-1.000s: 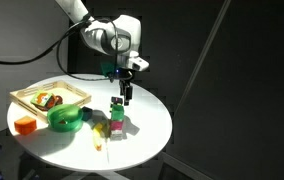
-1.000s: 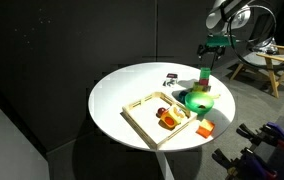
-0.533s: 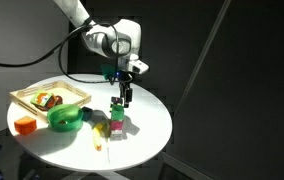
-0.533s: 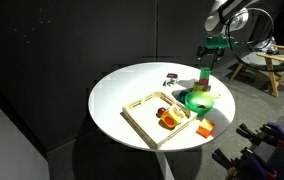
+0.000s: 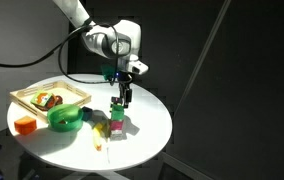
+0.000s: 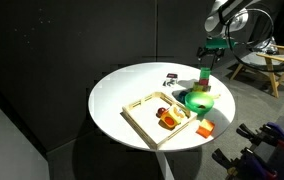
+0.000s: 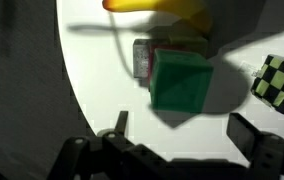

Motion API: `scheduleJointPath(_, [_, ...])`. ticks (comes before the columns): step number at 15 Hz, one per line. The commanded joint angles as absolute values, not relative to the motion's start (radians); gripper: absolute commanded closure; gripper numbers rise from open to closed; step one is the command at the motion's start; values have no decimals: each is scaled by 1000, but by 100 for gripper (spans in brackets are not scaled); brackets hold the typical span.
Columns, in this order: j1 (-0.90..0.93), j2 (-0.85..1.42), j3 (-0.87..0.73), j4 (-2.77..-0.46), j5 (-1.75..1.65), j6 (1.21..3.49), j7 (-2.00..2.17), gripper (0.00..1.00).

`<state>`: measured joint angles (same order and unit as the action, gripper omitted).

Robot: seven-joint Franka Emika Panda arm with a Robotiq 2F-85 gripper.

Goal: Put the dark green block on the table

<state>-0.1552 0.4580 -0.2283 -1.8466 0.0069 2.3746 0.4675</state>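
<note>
The dark green block (image 7: 180, 82) sits on top of a pink cube (image 7: 141, 58) on the white round table (image 7: 92, 90). In both exterior views the block (image 5: 116, 106) (image 6: 204, 75) tops a small stack beside the green bowl. My gripper (image 7: 182, 128) is open and empty, its two dark fingers spread on either side just short of the block. In both exterior views the gripper (image 5: 126, 98) (image 6: 207, 60) hangs just above and beside the stack, not touching it.
A green bowl (image 5: 65, 119) and a yellow banana-like piece (image 5: 99, 130) lie next to the stack. A wooden tray (image 5: 49, 98) with toy food and an orange block (image 5: 23, 124) are further off. A small dark item (image 6: 169, 77) lies near the table's far side.
</note>
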Motion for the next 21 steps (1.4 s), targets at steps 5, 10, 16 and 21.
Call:
scheduleJointPath(5, [-149,470,-227,-1824,33,2310,462,0])
scheduleJointPath(10, [-144,494,-228,-1813,30,2314,468,0])
scheduleJointPath(16, [-143,526,-230,-1799,29,2319,468,0])
scheduleJointPath(21, [-144,540,-230,-1792,30,2322,465,0])
